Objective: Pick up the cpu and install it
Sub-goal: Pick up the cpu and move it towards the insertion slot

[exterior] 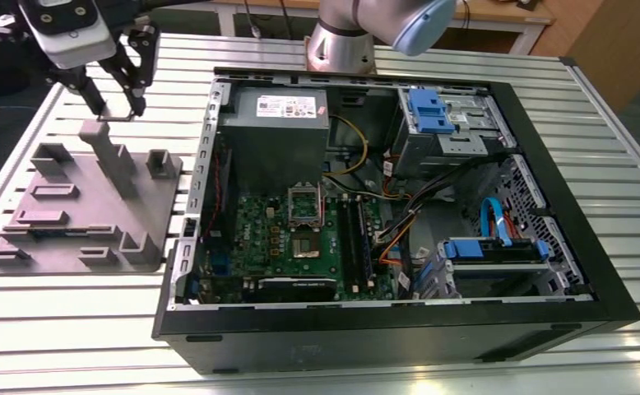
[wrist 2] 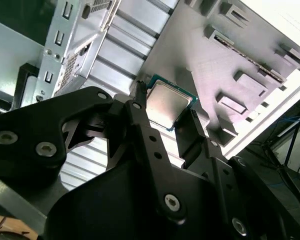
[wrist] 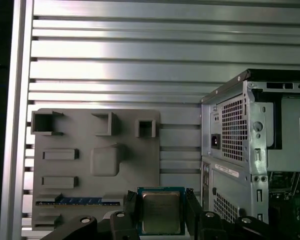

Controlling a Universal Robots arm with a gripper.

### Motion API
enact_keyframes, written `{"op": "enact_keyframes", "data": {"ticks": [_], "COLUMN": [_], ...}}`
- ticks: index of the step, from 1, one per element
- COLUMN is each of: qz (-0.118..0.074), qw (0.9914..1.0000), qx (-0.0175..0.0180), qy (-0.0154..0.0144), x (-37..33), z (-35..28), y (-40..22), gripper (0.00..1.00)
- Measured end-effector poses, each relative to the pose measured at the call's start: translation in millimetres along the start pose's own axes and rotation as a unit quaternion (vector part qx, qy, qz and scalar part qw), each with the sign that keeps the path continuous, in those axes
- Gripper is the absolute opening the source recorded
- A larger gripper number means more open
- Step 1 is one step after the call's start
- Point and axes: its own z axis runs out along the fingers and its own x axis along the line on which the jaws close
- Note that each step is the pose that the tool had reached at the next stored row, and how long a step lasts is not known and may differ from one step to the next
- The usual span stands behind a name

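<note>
The hand (exterior: pixel 115 109), over the far edge of the grey tray (exterior: pixel 158 206) at the exterior view's left, is clamped on the cpu (wrist: pixel 161 212), held flat, with the socket (exterior: pixel 303 203) lying rightward and nearer, inside the computer case (exterior: pixel 408 333).

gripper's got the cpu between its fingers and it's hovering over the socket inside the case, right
No. The gripper does hold the cpu between its fingers, but it hangs outside the computer case, by the grey tray on the exterior view's left; the exterior view shows it.
</note>
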Motion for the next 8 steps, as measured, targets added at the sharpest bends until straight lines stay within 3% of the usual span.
{"op": "enact_keyframes", "data": {"ticks": [8], "qz": [0.000], "qw": [1.00000], "qx": [0.0000], "qy": [0.0000], "x": [-18.9], "z": [0.5], "y": [0.0], "gripper": [0.47]}}
